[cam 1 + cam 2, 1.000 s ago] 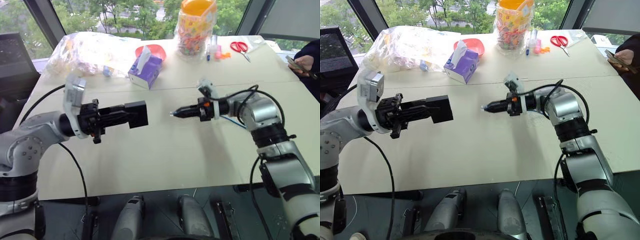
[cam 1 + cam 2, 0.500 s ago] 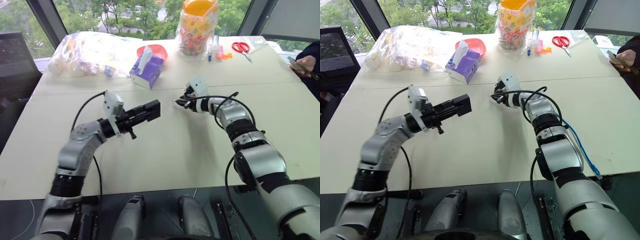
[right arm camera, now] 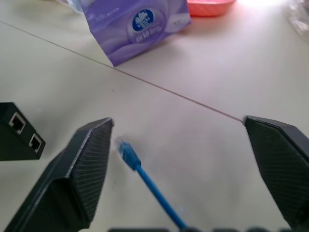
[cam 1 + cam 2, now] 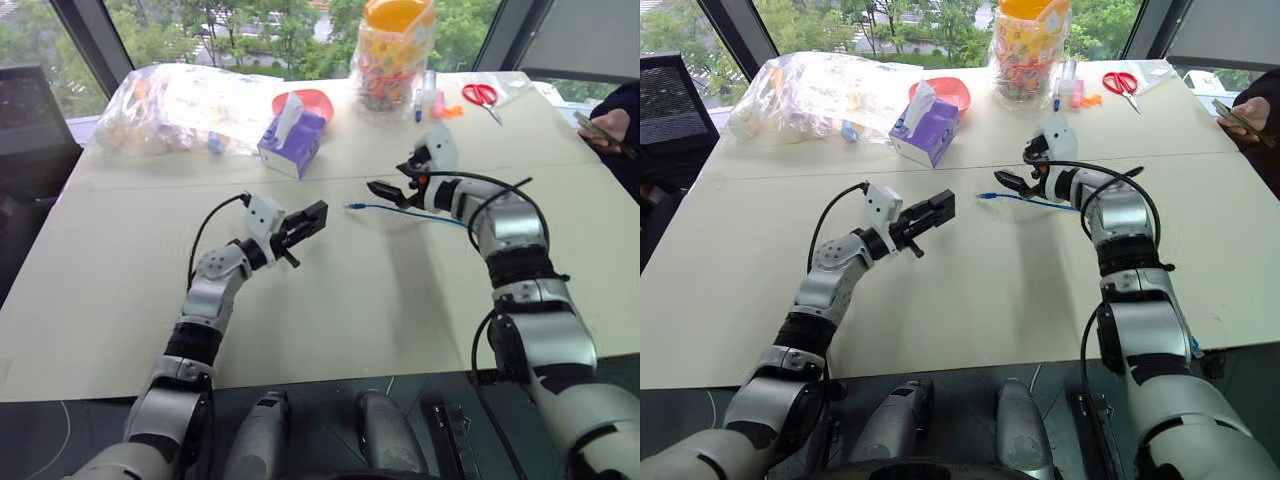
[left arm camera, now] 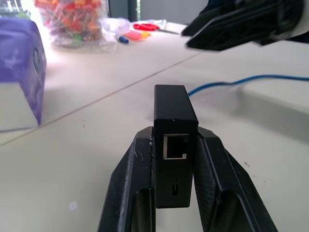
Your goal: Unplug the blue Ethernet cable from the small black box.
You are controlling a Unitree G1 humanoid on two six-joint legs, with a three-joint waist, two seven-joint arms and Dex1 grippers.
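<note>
Left gripper (image 5: pixel 176 159) is clamping the black box (image 5: pixel 174 145) between its fingers, port empty, holding it just above the table (image 4: pixel 330 320). Right gripper (image 3: pixel 178 169) is standing wide open, gripping nothing. The blue cable (image 4: pixel 405 211) is lying unplugged on the table, its plug (image 3: pixel 126 152) between the right fingers, apart from the box.

blue Ethernet cable (image 3: pixel 154 191) cut off, plug blurred

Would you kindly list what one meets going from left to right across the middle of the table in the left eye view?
Left pincer clamping the small black box → plug end of the blue Ethernet cable → open right pincer.
</note>
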